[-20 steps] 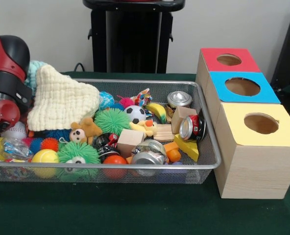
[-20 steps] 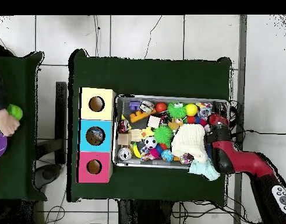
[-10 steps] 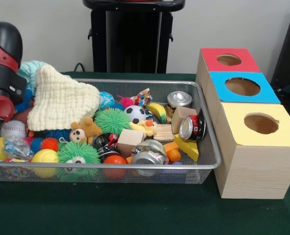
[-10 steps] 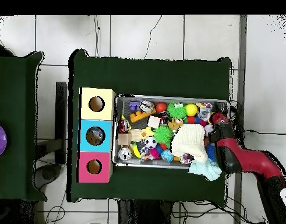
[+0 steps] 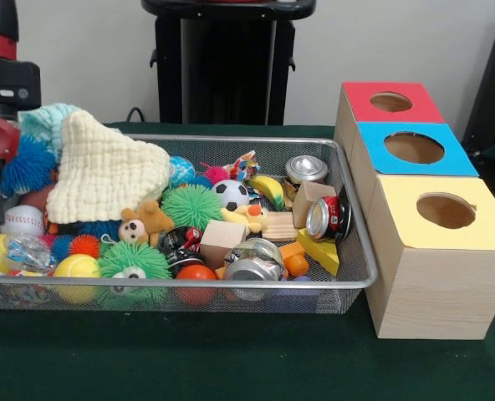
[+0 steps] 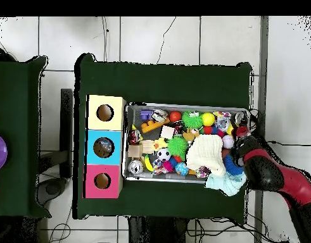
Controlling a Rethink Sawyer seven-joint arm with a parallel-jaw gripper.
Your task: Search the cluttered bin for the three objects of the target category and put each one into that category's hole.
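A wire-mesh bin (image 5: 348, 276) (image 6: 128, 142) sits on the green bench, crowded with toys, balls, wooden blocks and crushed cans. A cream knitted cloth (image 5: 101, 171) (image 6: 205, 154) drapes over its contents at the end farthest from the boxes. Just beside the bin's other end stands a row of three wooden boxes, each with one round hole in its top: the red box (image 5: 391, 102) (image 6: 102, 181), the blue box (image 5: 415, 149) (image 6: 103, 147) in the middle, and the yellow box (image 5: 446, 212) (image 6: 105, 112).
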